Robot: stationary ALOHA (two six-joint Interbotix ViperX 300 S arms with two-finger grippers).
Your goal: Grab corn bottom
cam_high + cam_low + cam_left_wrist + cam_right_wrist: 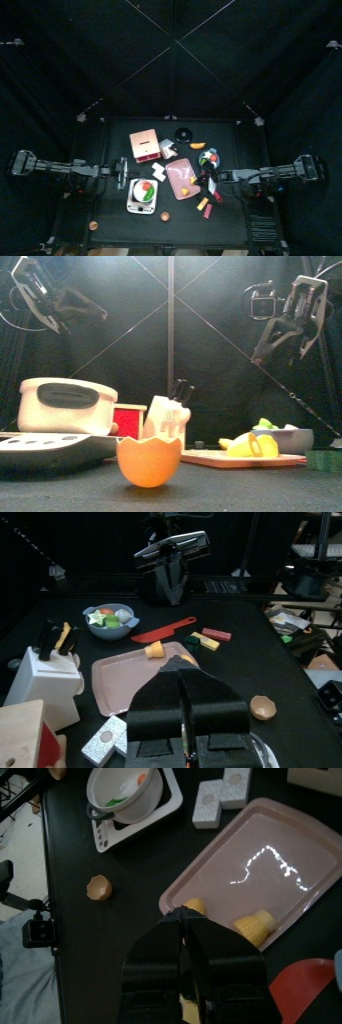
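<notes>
An orange eggshell cup (148, 461) stands nearest on the surface (254, 494). Behind it lies the pink board (127, 677) with a few yellow pieces on it. The corn (203, 641) seems to be the stubby yellow piece lying on the board. Farther back both arms hang high. The left gripper (187, 674) has its jaws together and holds nothing. The right gripper (187, 918) is likewise closed and empty, above the board's edge.

Corn (193, 1009) (mostly hidden) behind right tool (190, 920)
</notes>
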